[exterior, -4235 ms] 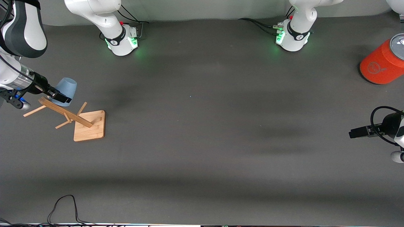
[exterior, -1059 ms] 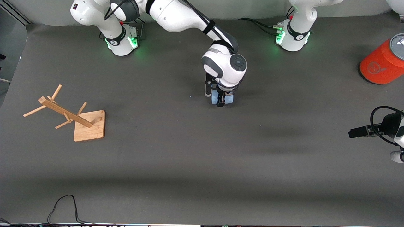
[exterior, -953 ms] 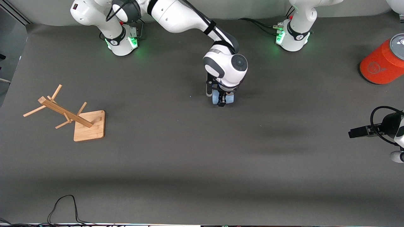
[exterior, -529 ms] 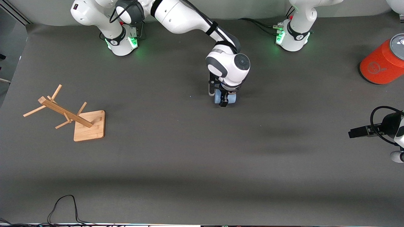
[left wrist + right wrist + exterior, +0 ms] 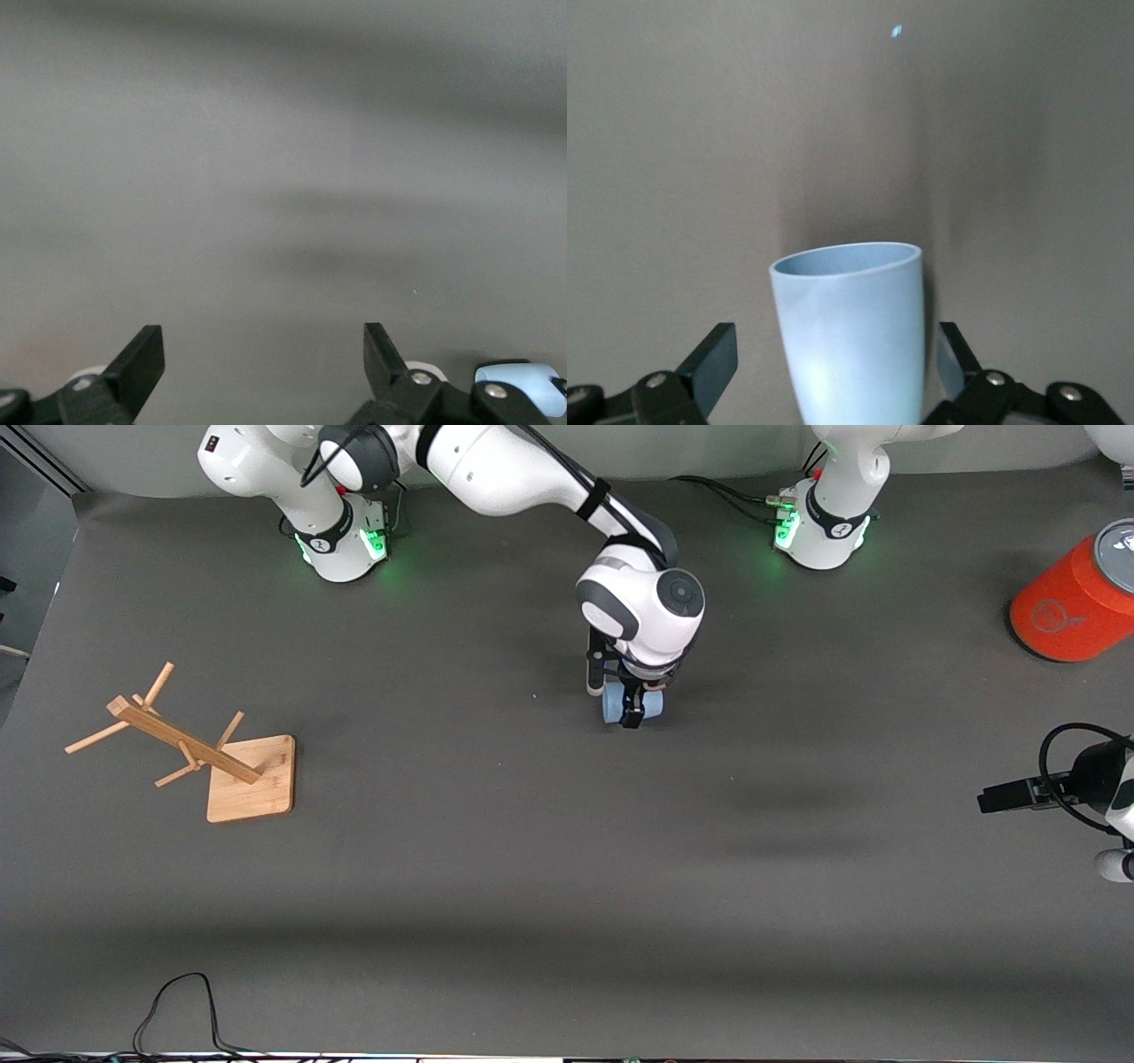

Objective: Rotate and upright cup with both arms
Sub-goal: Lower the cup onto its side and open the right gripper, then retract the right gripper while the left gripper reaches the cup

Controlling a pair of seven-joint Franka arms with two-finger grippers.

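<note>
Both my arms out, one working, one waiting.
My right gripper [image 5: 632, 707] hangs mid-table, fingers spread apart; my left gripper [image 5: 990, 801] waits wide open.

- cup [image 5: 633, 703] is the landmark: mid surface [image 5: 496, 886], lying on its side between the fingers of the right tool [image 5: 632, 710], fingers spread with gaps either side of the cup
- right tool has let go of the cup and lifts away from it; its arm runs in from the base farther from the front camera, toward the right arm's end
- wooden rack [image 5: 190, 748]: well apart from cup, toward the right arm's end, slightly nearer the front camera
- can [image 5: 1074, 596]: well apart from cup, at the left arm's end, farther from the front camera
- left tool [image 5: 1005, 798]: waits at the left arm's end, well apart from cup, fingers spread, over bare surface
- cable [image 5: 182, 1010]: at the surface edge nearest the front camera, toward the right arm's end
</note>
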